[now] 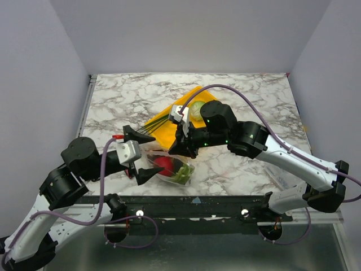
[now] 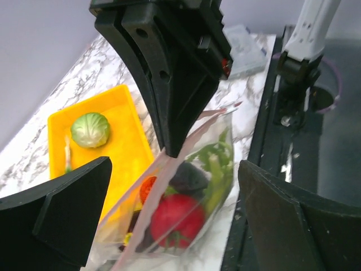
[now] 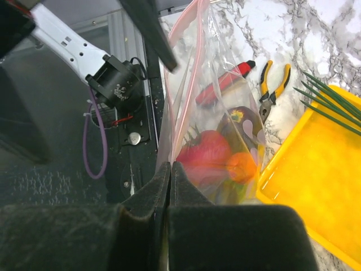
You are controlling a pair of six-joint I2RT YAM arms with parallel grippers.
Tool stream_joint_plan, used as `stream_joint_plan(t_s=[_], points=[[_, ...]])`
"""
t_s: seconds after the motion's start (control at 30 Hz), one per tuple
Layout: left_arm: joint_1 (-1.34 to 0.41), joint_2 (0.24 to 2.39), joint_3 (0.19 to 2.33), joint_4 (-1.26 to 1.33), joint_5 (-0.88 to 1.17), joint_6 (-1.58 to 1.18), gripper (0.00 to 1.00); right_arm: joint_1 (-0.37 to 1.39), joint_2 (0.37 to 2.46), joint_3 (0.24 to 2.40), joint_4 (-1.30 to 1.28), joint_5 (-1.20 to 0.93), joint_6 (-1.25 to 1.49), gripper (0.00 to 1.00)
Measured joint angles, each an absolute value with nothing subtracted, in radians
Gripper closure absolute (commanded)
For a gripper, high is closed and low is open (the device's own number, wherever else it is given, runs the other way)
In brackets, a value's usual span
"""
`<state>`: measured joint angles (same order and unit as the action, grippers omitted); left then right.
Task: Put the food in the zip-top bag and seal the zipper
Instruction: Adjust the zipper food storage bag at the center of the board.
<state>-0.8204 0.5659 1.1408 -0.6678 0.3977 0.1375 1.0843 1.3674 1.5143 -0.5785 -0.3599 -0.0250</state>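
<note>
From above, we see the left gripper (image 1: pixel 138 153) at lower left of centre with its two fingers spread wide, released and grasping nothing, one finger above and one below the near end of the zip-top bag (image 1: pixel 176 169). The bag lies on the marble table (image 1: pixel 113 101) just below the middle of the frame, with a red tomato (image 1: pixel 163 165) and green pieces inside it. The right gripper (image 1: pixel 171 150) reaches in from the right and is clenched on the bag's upper edge. Behind it sits the yellow tray (image 1: pixel 164 134), holding a cabbage (image 1: pixel 196 109) at its far end and green onions (image 1: pixel 158 121) across its left edge. In the left wrist view, our own fingers stand far apart at the lower corners, touching nothing. The right gripper's black fingers come down from the top centre, and their tip pinches the raised bag mouth. Below them the bag shows the tomato, a dark eggplant (image 2: pixel 189 178) and green stalks. The tray with the cabbage is at left, and a clear packet (image 2: pixel 245 48) lies at upper right. In the right wrist view, the fingers at the bottom centre are pressed together on the bag's edge, and the pinkish zipper (image 3: pixel 197 56) runs up from them to the top of the frame. Beyond the bag we see yellow-handled pliers (image 3: pixel 273 84) and a red-handled tool (image 3: pixel 225 79) on the table. The tray fills the lower right.
</note>
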Motion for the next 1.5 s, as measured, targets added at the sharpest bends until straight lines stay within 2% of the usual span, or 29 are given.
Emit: stream_joint_plan(t_s=[0.17, 0.23, 0.37, 0.43, 0.57, 0.73, 0.8, 0.9, 0.97, 1.1, 1.27, 1.4, 1.5], points=[[-0.820, 0.661, 1.130, -0.679, 0.400, 0.297, 0.02, 1.084, 1.370, 1.514, -0.579, -0.374, -0.013, 1.00], [-0.820, 0.703, 1.130, -0.692, 0.393, 0.350, 0.05, 1.084, 1.373, 1.515, -0.579, -0.375, 0.002, 1.00], [-0.820, 0.765, 1.115, -0.706, 0.376, 0.430, 0.24, 1.084, 1.382, 1.520, -0.581, -0.382, 0.035, 1.00], [-0.820, 0.766, 1.085, -0.702, 0.373, 0.448, 0.31, 1.084, 1.382, 1.520, -0.582, -0.381, 0.060, 0.96], [-0.820, 0.743, 1.031, -0.673, 0.352, 0.458, 0.52, 1.084, 1.382, 1.528, -0.593, -0.344, 0.136, 0.94], [-0.820, 0.732, 0.976, -0.623, 0.302, 0.449, 0.64, 1.084, 1.364, 1.523, -0.600, -0.300, 0.256, 0.93], [-0.820, 0.722, 0.954, -0.609, 0.290, 0.444, 0.71, 1.084, 1.353, 1.515, -0.601, -0.289, 0.273, 0.84], [-0.820, 0.703, 0.938, -0.599, 0.282, 0.437, 0.84, 1.083, 1.337, 1.514, -0.605, -0.249, 0.309, 0.58], [-0.820, 0.699, 0.937, -0.597, 0.282, 0.429, 0.87, 1.083, 1.331, 1.518, -0.623, -0.218, 0.324, 0.50], [-0.820, 0.715, 0.953, -0.609, 0.287, 0.413, 0.97, 1.084, 1.309, 1.519, -0.677, -0.156, 0.331, 0.38], [-0.820, 0.774, 1.020, -0.660, 0.305, 0.392, 1.00, 1.176, 1.206, 1.493, -0.712, -0.026, 0.267, 0.34], [-0.820, 0.796, 1.059, -0.704, 0.310, 0.384, 1.00, 1.347, 1.116, 1.426, -0.693, 0.120, 0.173, 0.34], [-0.820, 0.806, 1.083, -0.735, 0.312, 0.377, 1.00, 1.502, 1.117, 1.378, -0.656, 0.315, 0.097, 0.34]])
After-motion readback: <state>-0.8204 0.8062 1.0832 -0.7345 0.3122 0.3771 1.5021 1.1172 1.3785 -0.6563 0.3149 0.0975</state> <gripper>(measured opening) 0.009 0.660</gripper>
